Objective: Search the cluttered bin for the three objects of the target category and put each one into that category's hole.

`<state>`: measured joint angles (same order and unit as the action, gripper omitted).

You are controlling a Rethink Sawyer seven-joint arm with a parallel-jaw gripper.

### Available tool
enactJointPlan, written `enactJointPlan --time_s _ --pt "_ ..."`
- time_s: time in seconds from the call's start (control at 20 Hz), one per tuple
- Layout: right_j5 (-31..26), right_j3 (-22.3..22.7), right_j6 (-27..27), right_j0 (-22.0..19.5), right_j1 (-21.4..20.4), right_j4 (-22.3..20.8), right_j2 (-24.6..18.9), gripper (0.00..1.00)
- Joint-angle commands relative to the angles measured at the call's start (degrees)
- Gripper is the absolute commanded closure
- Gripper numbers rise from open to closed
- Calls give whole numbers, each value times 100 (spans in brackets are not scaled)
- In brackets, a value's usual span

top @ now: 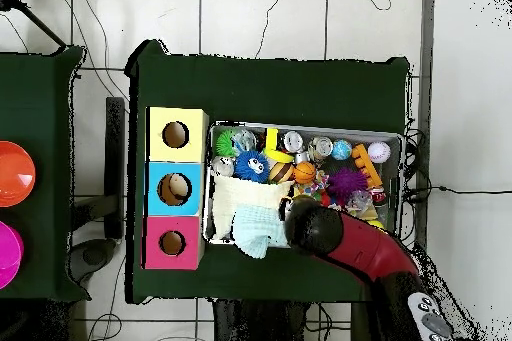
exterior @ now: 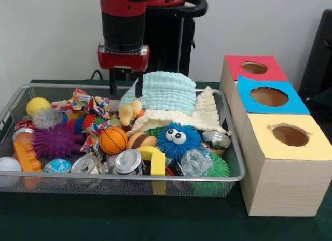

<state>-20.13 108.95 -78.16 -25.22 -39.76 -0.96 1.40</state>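
In the wire-mesh bin (exterior: 228, 174), a spiky purple ball (exterior: 55, 141) lay toward the left edge, a round, ribbed orange basketball (exterior: 112, 140) near the middle, and the gripper (exterior: 126, 88), fingers parted and empty, hung by the back rim beside a folded, quilted pale-blue cloth (exterior: 163, 90).

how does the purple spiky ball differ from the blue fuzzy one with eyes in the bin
The purple spiky rubber ball has thick, stubby spikes and no face; the blue fuzzy ball has fine, hair-like strands and two googly eyes. In the front view the purple one lies toward the left of the wire mesh bin, the blue one right of centre beside the cream cloth. Both are round, soft-looking toys of similar size.
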Motion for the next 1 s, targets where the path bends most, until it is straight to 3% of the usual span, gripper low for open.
enactJointPlan --time_s 0.05,0.4,1.0 --pt "64 311 -1378 -14 -126 399 -309 0" --pt "601 582 -1416 -126 -2 477 -497 0" --pt "898 649 -1323 -288 153 566 -662 0"
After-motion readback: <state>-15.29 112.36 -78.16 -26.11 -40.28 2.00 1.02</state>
